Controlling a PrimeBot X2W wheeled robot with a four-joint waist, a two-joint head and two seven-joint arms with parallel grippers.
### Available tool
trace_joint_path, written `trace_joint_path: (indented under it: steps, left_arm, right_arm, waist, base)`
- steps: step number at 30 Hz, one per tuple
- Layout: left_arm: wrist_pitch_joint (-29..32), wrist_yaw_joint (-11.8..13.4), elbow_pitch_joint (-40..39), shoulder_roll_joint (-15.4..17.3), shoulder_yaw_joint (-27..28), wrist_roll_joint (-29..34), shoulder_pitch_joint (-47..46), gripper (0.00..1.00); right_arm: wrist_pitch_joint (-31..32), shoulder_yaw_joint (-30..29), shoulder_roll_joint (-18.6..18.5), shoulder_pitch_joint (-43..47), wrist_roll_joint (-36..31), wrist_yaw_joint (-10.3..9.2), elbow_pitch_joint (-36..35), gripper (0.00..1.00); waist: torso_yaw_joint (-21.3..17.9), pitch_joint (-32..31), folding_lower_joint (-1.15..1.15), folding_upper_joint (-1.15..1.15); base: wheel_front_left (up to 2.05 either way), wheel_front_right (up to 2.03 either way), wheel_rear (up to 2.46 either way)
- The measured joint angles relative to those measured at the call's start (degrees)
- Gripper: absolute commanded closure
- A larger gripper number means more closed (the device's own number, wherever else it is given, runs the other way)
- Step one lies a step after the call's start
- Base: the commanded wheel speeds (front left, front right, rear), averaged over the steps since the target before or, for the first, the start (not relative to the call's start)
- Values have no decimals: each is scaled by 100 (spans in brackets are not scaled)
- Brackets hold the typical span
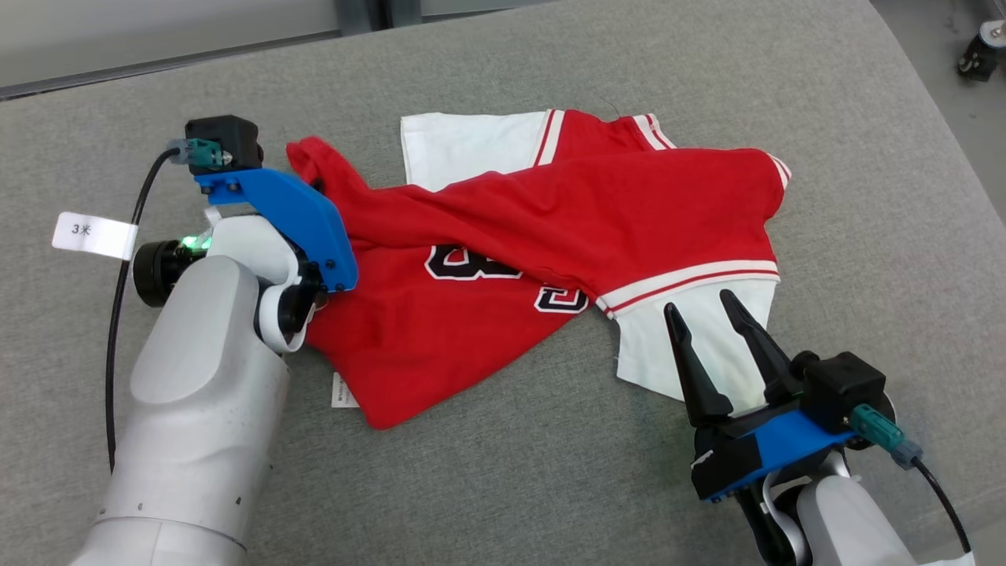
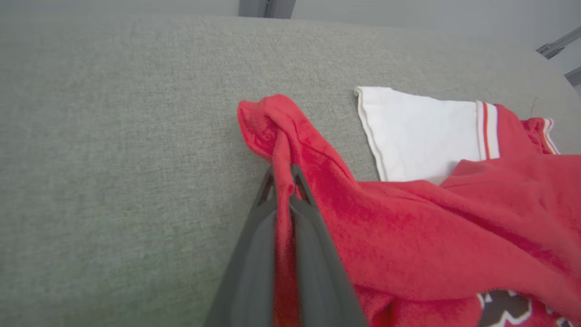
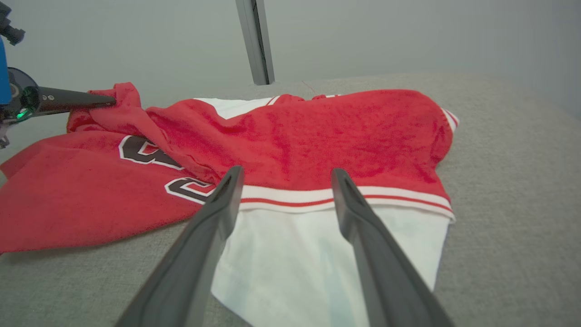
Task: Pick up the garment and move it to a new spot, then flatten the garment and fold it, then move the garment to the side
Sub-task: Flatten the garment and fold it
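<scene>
The garment (image 1: 550, 212) is a red shirt with white sleeves, striped trim and dark lettering, lying crumpled on the grey cushion. My left gripper (image 2: 282, 175) is shut on a bunched red corner of the garment (image 2: 268, 122) at its far left end. In the head view that arm's blue mount (image 1: 291, 220) covers the fingers. My right gripper (image 1: 699, 303) is open, its fingers (image 3: 227, 190) hovering over the near white sleeve (image 3: 317, 254), close to the striped band. The garment (image 3: 295, 136) rises in a fold beyond them.
The grey fabric surface (image 1: 503, 472) spreads wide around the shirt, with free room in front and to the left. A white paper tag (image 1: 94, 234) hangs on the left arm's cable. The surface curves away at the far right edge (image 1: 943, 157).
</scene>
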Motion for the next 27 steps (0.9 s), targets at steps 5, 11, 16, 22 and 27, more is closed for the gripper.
trace_joint_path:
  steps: [5, 11, 16, 22, 27]
  left_arm:
    - [-950, -319, -572, -123, -77, -118, 154, 100]
    - [-1428, -572, -1887, -237, -668, -361, 1230, 100]
    - [-1301, -582, -3278, -198, -1138, -359, 2418, 100]
    - [-932, -501, -4479, 7, -1536, -366, 3628, 100]
    - [-403, -479, -4878, 92, -1961, -490, 4308, 100]
  right_arm:
    - [-11, -222, -1, 20, -22, 0, 18, 0]
    - [71, -501, -1, 202, -133, 0, -44, 0]
    - [196, -659, 0, 360, -181, 0, -183, 0]
    - [311, -738, 1, 543, -167, 0, -287, 0]
    - [365, -817, 1, 662, -136, 0, -366, 0]
  waist:
    - [284, -199, -1, 0]
    - [795, -547, -2, 0]
    - [1134, -834, -2, 0]
    - [1363, -1080, -2, 0]
    - [1483, -1175, -2, 0]
  base:
    - [0, 0, 0]
    - [0, 0, 0]
    - [0, 0, 0]
    - [0, 0, 0]
    - [0, 0, 0]
